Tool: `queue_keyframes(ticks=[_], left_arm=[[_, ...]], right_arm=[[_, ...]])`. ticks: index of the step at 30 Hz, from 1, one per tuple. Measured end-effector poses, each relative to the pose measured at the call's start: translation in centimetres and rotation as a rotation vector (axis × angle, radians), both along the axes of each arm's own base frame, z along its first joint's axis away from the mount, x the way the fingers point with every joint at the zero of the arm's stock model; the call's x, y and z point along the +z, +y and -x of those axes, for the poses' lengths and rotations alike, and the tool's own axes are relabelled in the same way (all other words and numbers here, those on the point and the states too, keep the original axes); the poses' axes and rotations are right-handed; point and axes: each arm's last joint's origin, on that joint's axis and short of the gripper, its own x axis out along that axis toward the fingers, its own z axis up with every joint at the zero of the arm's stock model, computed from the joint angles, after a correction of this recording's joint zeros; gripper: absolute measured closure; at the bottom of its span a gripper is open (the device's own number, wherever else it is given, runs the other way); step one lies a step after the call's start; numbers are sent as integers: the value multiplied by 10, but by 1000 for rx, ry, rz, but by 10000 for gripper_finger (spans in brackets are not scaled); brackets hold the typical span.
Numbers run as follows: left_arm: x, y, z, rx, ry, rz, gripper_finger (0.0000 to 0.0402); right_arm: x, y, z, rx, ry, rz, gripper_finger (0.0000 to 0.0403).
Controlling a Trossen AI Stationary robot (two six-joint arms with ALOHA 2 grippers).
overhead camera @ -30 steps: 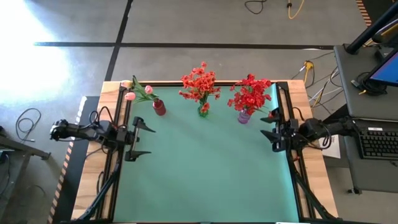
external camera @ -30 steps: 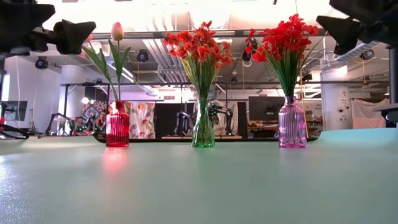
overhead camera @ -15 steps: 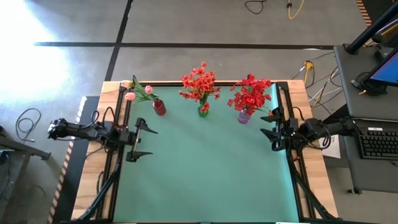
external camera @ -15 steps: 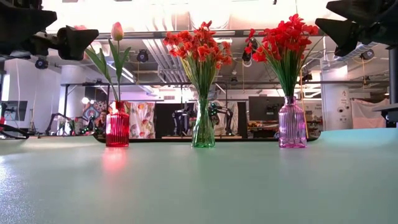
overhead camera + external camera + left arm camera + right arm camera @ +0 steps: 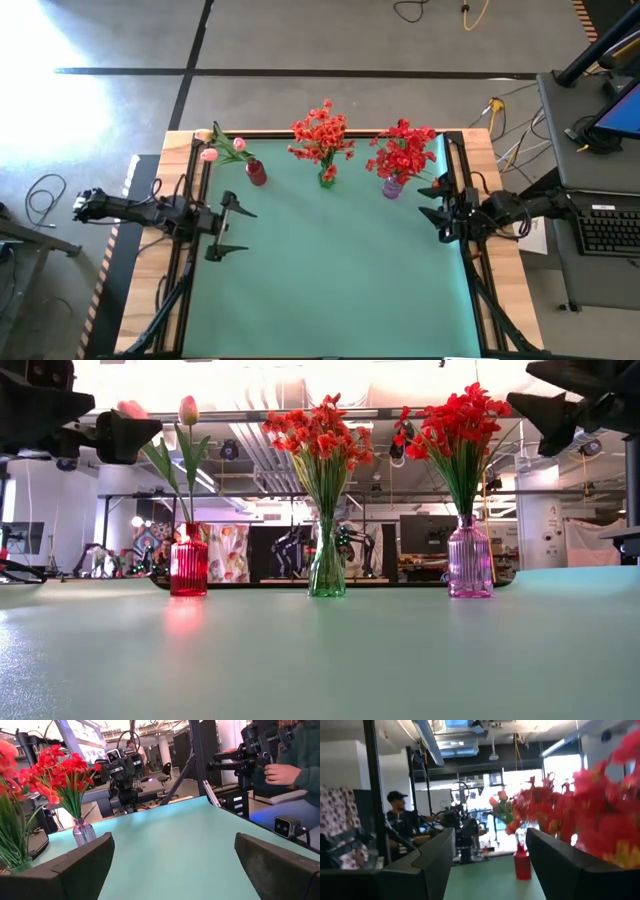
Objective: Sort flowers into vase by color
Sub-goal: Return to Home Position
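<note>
Three vases stand in a row along the table's far edge. A red vase (image 5: 256, 173) at the left holds pink tulip buds (image 5: 222, 148). A green vase (image 5: 327, 176) in the middle holds orange-red flowers (image 5: 322, 132). A purple vase (image 5: 392, 187) at the right holds deep red flowers (image 5: 402, 152). My left gripper (image 5: 240, 230) hovers open at the table's left edge, pointing level across the table, nothing between its fingers (image 5: 75, 865). My right gripper (image 5: 424, 201) hovers open at the right edge, near the purple vase, and is also empty.
The green mat (image 5: 330, 270) in front of the vases is bare. Black frame rails (image 5: 190, 200) run along both side edges. Beyond the table, a seated person (image 5: 295, 760) and another person (image 5: 400, 820) show among other robot rigs.
My left gripper has edged a little out from the table's left edge toward the middle, still open. The vases and flowers have not moved.
</note>
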Motion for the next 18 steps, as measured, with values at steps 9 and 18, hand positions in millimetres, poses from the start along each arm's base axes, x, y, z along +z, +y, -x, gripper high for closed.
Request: queue_keyframes(ticks=[9,18], left_arm=[[-4,-1,-3,0,44,-8,6],[-7,-1,-6,0,81,-14,6]], right_arm=[[-22,1,-4,-7,229,86,165],[-29,1,-5,90,299,160,165]])
